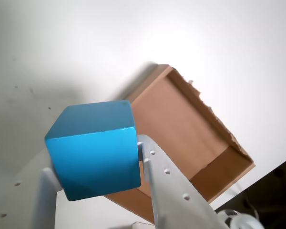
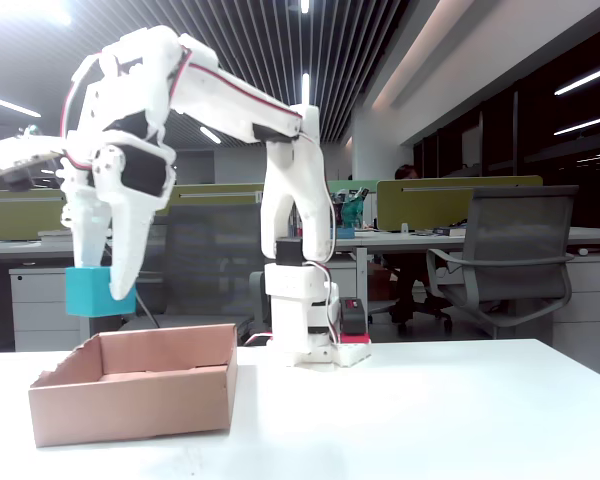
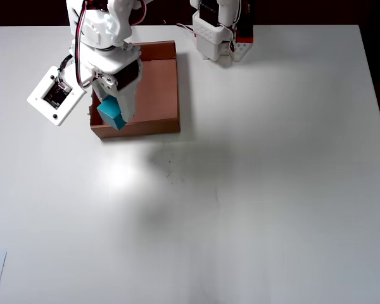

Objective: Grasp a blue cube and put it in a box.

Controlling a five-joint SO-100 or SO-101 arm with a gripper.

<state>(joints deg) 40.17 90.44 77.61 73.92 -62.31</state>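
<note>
In the fixed view, at the far left, the blue cube (image 2: 97, 292) hangs in the air, clamped between the white jaws of the gripper (image 2: 102, 291), which point straight down from the arm's raised wrist. It sits clear above the box (image 2: 140, 392), over the left part of the open tray, with a visible gap between the cube's underside and the cardboard walls. The box rests on the white worktop (image 2: 430, 410), its left wall ragged and lower than the rest. To the right of the box stands the arm's white base (image 2: 302, 325), with a small red-and-black part at its foot, and further right the worktop is bare out to the office chairs and desks behind it. The overhead view gives the same order: a white square plate (image 3: 54, 95) juts out from the wrist at the left, then the blue cube (image 3: 111, 114) shows between the jaws over the near left corner of the box (image 3: 158, 88), close to the near wall, and the base (image 3: 218, 31) lies at the far edge to the right. In the wrist view the cube (image 1: 93, 149) fills the left centre, gripped on both sides, with the open box (image 1: 181, 129) below and to its right.
</note>
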